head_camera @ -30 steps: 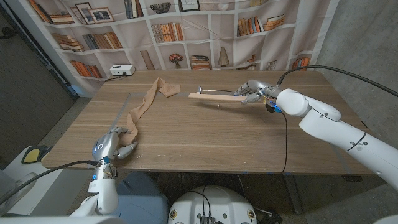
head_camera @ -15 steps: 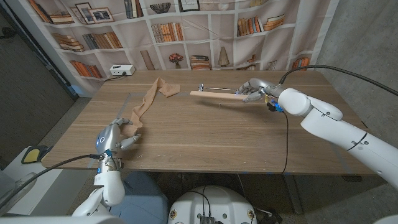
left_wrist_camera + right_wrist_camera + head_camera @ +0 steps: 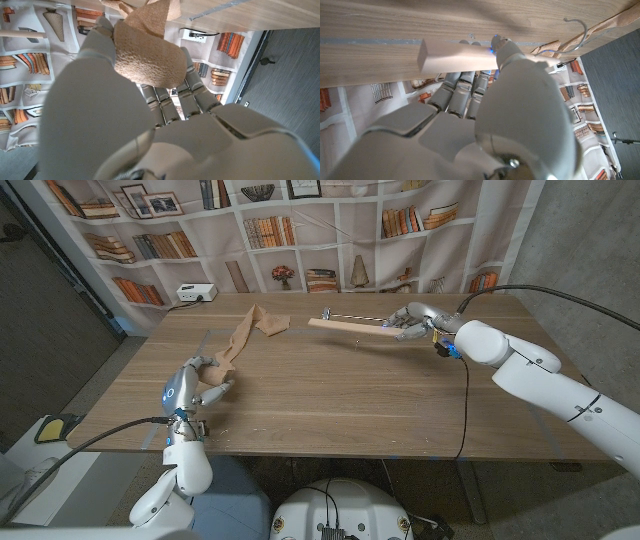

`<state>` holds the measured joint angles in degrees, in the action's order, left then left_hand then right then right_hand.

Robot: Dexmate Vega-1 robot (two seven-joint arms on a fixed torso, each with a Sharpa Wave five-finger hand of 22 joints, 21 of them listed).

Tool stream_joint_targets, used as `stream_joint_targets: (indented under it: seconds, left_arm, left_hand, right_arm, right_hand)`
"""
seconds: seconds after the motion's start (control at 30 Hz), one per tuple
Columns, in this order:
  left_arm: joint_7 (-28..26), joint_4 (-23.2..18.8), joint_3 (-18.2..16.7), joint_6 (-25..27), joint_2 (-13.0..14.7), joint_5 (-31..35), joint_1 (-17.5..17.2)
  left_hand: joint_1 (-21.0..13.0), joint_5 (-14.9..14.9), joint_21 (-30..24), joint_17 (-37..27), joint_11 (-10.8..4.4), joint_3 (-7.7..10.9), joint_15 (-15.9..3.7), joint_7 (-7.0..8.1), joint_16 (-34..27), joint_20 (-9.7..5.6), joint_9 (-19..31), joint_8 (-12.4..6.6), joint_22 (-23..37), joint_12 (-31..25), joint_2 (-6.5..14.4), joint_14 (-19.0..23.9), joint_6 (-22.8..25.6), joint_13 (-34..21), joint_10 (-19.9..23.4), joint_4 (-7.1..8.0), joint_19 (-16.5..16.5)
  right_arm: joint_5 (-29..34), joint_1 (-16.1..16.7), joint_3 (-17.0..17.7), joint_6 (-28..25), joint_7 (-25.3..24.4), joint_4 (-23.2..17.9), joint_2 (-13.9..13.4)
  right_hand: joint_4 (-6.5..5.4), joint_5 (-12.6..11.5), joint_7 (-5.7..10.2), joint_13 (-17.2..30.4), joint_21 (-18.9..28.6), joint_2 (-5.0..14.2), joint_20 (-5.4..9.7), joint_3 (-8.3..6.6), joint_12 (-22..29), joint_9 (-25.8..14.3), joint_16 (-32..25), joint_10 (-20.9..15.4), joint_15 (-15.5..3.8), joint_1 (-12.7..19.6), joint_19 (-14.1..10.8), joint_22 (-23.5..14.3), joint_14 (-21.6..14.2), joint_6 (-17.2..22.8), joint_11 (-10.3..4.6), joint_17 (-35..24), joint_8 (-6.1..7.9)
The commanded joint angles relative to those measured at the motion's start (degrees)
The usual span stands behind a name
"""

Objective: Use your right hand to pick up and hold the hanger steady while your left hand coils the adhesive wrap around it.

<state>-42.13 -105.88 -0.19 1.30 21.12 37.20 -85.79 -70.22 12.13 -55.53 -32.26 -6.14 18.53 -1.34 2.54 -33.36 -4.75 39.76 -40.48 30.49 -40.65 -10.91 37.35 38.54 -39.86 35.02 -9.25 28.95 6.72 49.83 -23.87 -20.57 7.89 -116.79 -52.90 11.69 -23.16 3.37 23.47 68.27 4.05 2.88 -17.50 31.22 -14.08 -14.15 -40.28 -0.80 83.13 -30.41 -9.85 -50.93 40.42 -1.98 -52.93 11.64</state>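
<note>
At the table's (image 3: 330, 395) left front, the left hand (image 3: 195, 380) grips the near end of the wrap (image 3: 243, 332); in the left wrist view the fingers (image 3: 197, 95) and thumb close round a bunched tan wad of the wrap (image 3: 147, 55); from there the strip trails across the wood toward the far middle, ending in a loose crumple just short of the hanger (image 3: 350, 327). At the far middle, the hanger is a pale wooden bar with a thin wire hook at its left end; it appears lifted clear of the table, casting a shadow below, though the gap is hard to judge. At the far right, the right hand (image 3: 412, 323) clasps the bar's right end; the right wrist view shows the fingers (image 3: 460, 92) curled under the bar (image 3: 455, 54) and the thumb over it.

Handling, as judged: the bar is stiff, light and smooth, so an end grip leaves a long lever that may twist under pull; the free middle length is where the coils should go; the wrap is soft, stretchy and limp, likely clinging to itself, best held near its end under light tension.
</note>
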Motion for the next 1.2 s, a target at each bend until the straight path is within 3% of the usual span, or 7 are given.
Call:
stream_joint_targets:
  seconds: [0.03, 0.87, 1.2]
  left_arm:
    - [0.76, -0.99, 1.22, -0.89, -0.84, -1.41, 2.67]
    - [1.82, 5.34, 2.72, -4.51, -1.35, -7.43, 13.23]
    - [0.09, 7.74, 4.36, -7.07, -1.45, -7.62, 16.34]
  left_hand:
    - [-20.52, -0.19, -0.70, -3.83, -0.18, -0.18, -9.11, 0.16, -0.03, 0.07, 0.71, -0.76, -0.07, 0.32, 19.89, 9.56, -0.38, 0.20, 0.41, -0.16, -0.35]
    - [-21.01, -0.17, -2.54, -3.74, 0.21, -0.41, -8.58, -0.14, 0.23, 0.14, 0.79, -0.99, -0.84, 0.92, 19.84, 9.51, -0.92, 1.89, 0.35, -0.09, -1.77]
    - [-20.94, -0.12, -3.18, -3.64, 0.07, -0.48, -8.67, 0.07, 0.37, 0.07, 1.02, -1.06, -1.20, 1.08, 19.86, 9.59, -1.37, 2.14, -0.13, 0.06, -2.07]
  right_arm:
    - [-2.22, 1.74, 2.27, 2.34, -1.02, 0.72, -1.19]
    - [-4.83, 4.25, 4.98, 3.88, -3.15, -0.86, -2.02]
    - [-7.75, 4.32, 5.72, 7.58, -1.57, 0.35, -1.91]
  right_hand:
    - [-2.25, -0.11, -0.18, 6.44, 0.50, 1.28, 5.56, -2.54, 0.36, -0.05, -0.34, -4.37, -12.58, 0.97, 0.37, -0.20, -6.57, 0.42, -3.95, -0.14, -0.10]
    - [-2.21, 0.03, -0.08, 6.68, 1.19, 1.19, 5.50, -2.49, 0.30, -0.04, -0.35, -4.94, -12.52, 1.08, 0.94, -0.20, -6.51, 1.88, -4.04, -0.29, 0.37]
    - [-2.22, 0.07, 0.12, 6.80, 1.46, 1.20, 5.50, -2.44, 0.10, -0.03, -0.28, -4.76, -12.56, 1.16, 1.13, -0.20, -6.50, 1.67, -3.96, -0.16, 0.21]
